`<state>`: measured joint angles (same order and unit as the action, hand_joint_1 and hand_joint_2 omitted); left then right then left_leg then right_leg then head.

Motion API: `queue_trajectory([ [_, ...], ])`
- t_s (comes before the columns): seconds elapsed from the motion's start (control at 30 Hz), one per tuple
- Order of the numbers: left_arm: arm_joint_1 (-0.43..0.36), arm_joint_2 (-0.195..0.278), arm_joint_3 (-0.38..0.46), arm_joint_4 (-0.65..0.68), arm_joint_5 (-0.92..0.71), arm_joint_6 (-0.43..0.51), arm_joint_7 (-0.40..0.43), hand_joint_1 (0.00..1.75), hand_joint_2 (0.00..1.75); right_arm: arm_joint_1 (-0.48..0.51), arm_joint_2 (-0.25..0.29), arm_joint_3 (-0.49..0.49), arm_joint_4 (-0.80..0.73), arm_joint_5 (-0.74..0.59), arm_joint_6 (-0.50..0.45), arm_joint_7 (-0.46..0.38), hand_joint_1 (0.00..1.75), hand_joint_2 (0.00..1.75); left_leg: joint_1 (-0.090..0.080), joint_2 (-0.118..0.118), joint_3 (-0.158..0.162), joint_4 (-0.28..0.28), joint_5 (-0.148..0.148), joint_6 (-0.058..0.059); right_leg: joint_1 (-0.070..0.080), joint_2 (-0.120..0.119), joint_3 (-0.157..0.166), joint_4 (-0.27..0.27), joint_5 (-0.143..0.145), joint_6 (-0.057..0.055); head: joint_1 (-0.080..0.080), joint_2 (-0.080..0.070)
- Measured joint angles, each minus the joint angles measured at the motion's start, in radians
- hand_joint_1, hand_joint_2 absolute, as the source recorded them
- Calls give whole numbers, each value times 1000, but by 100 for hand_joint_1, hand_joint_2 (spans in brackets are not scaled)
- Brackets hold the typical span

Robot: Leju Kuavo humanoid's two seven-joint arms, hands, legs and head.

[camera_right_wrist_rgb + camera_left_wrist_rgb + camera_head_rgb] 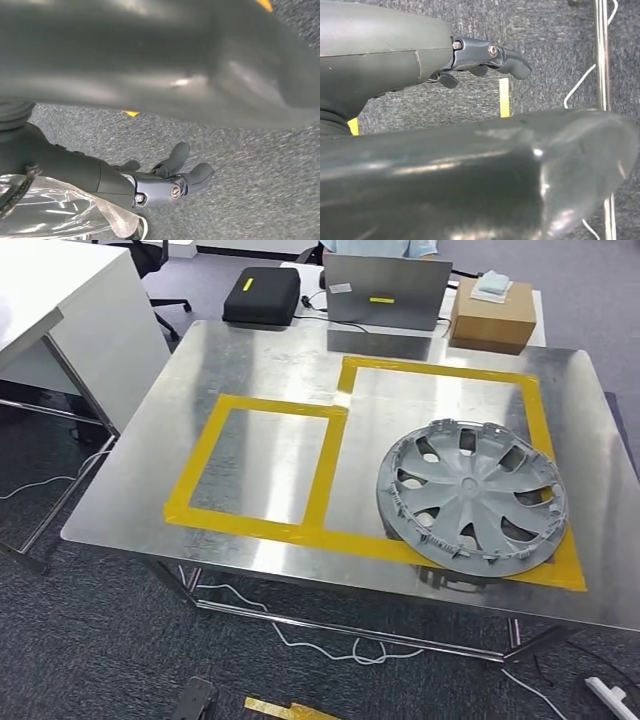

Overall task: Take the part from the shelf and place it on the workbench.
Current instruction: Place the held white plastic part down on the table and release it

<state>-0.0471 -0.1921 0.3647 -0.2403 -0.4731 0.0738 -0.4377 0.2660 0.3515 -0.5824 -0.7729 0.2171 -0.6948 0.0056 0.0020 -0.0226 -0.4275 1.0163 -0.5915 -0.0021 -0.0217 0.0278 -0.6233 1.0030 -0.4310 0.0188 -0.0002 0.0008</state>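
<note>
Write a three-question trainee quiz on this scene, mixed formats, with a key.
1. True or false: the grey wheel cover lies inside the smaller, left-hand yellow tape frame.
2. Multiple choice: the left hand holds A) the wheel cover, B) a cable, C) nothing.
3. Fill in: behind the metal workbench, between the black case and the cardboard box, stands a grey ____.

Key
1. False; it lies in the larger, right-hand frame, its rim overlapping the near tape strip.
2. C; the right hand holds nothing either, hanging over carpet.
3. Laptop.
</note>
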Motion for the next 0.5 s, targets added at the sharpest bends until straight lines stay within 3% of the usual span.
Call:
queue_trajectory([
  [0.07, 0, 0, 4, 0, -1, 0, -3, 0, 0, 0, 0, 1, 0, 10, 3, -2, 0, 0, -3, -18, 27, -60, 11, 8, 0, 11, -7, -3, 20, 14, -1, 0],
  [0.13, 1, -1, 11, 0, -2, 0, -5, 0, 0, 1, 0, -1, 0, 22, 8, -8, 0, 0, -5, -9, 15, -59, 27, 21, -2, 18, -11, -10, 37, 28, -3, 0],
  [0.2, -1, -1, 17, 0, -4, 0, -6, 0, 0, 2, 0, -3, 1, 30, 16, -13, 0, 0, -3, 4, 2, -61, 46, 36, -3, 12, -22, -4, 25, 34, -2, 0],
  [0.27, -1, -2, 21, 1, -5, 0, -8, 0, 0, 1, 0, -5, 1, 36, 21, -17, 0, 0, -5, 16, -17, -63, 63, 48, -3, -6, -47, 56, -51, 35, 2, 0],
  [0.33, 1, -1, 25, 1, -7, 0, -8, 0, 0, 0, 0, -6, 2, 40, 26, -19, 0, 0, -10, 32, -45, -61, 83, 55, -2, -17, -77, 184, -149, 38, 6, 0],
  [0.37, 3, -1, 27, 1, -7, 0, -9, 0, 0, 0, 0, -6, 2, 41, 27, -20, 0, 0, -14, 41, -61, -60, 94, 56, -2, -19, -84, 244, -173, 39, 6, 0],
  [0.4, 3, -1, 28, 1, -7, 1, -9, 0, 0, 0, 0, -7, 2, 42, 29, -20, 0, 0, -17, 50, -77, -57, 105, 57, -1, -21, -77, 281, -173, 39, 6, 0],
  [0.43, 3, -1, 29, 1, -7, 1, -9, 0, 0, 0, -1, -8, 2, 43, 31, -21, 0, 0, -20, 59, -94, -55, 115, 56, 0, -23, -54, 281, -153, 37, 6, 0],
  [0.5, 2, -1, 30, 1, -8, 1, -9, 0, 0, -1, -1, -10, 2, 48, 37, -24, 0, 0, -24, 72, -122, -48, 134, 54, 4, -39, 49, 178, -108, 27, 6, 0],
])
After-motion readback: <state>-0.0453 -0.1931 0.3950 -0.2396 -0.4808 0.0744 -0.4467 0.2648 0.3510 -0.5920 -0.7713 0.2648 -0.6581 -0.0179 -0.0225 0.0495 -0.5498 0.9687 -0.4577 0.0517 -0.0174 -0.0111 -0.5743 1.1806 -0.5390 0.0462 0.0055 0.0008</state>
